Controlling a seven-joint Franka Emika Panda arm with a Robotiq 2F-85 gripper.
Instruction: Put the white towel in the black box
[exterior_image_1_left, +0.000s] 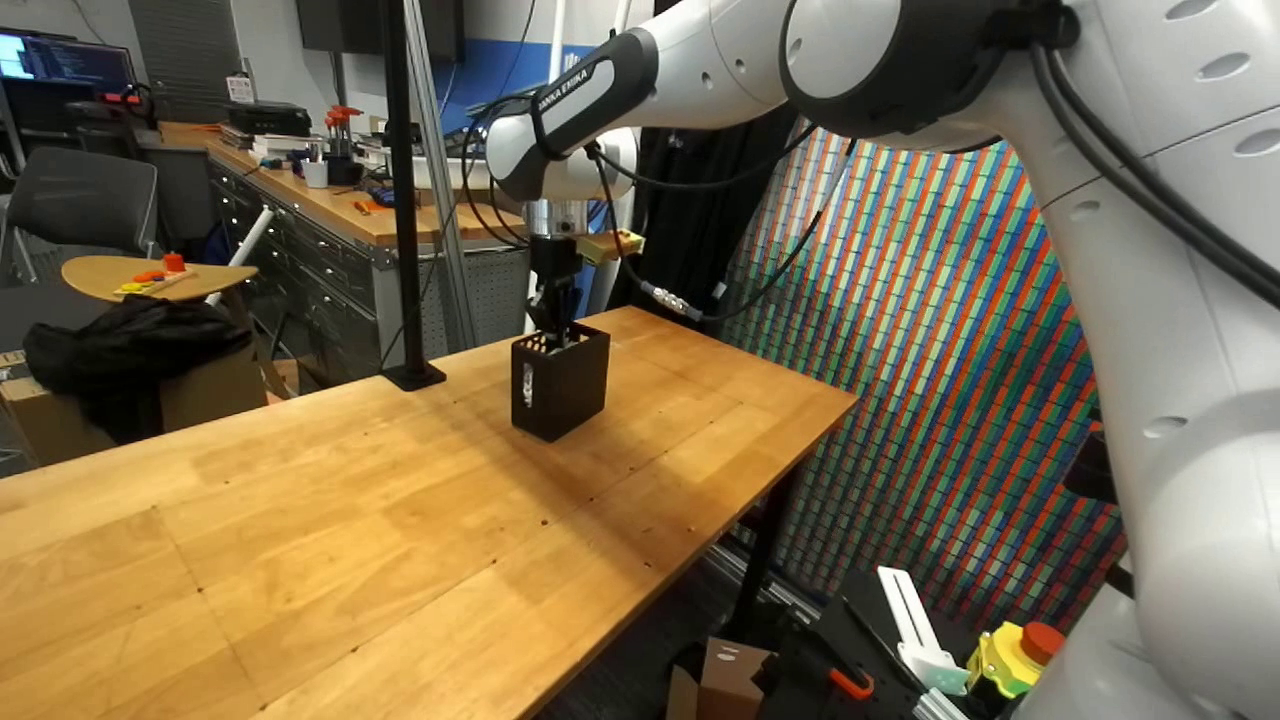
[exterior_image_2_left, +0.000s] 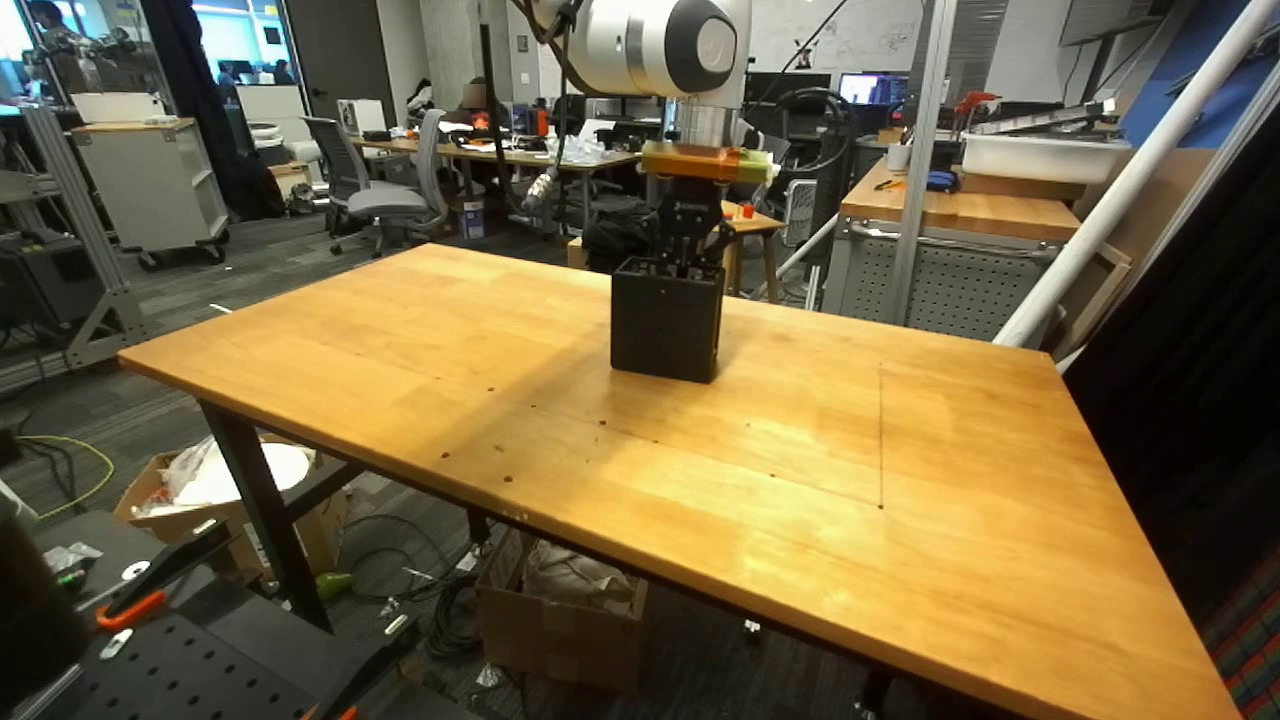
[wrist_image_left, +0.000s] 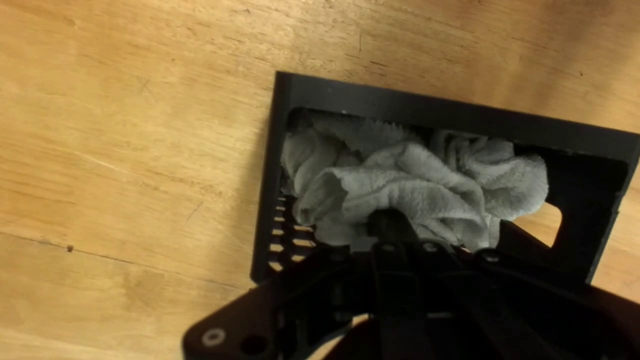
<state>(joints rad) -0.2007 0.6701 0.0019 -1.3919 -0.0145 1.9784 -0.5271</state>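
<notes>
The black box (exterior_image_1_left: 575, 392) stands upright on the table, and it also shows in an exterior view (exterior_image_2_left: 665, 322) and in the wrist view (wrist_image_left: 445, 110). The crumpled white towel (wrist_image_left: 415, 192) lies inside the box. A bit of the towel (exterior_image_1_left: 528, 384) shows through the slot in the box's side. My gripper (wrist_image_left: 392, 225) points down into the box's open top, with its fingers close together and pressed into the towel's folds. It looks shut on the towel. The fingertips are partly hidden by the folds, and by the box in an exterior view (exterior_image_2_left: 685, 268).
The wooden table (exterior_image_1_left: 330, 540) extends around the box. A black post (exterior_image_1_left: 405, 250) is fixed to the table's far edge near the box. A grey metal post (exterior_image_2_left: 925, 150) and a white pole (exterior_image_2_left: 1120, 190) stand behind the table.
</notes>
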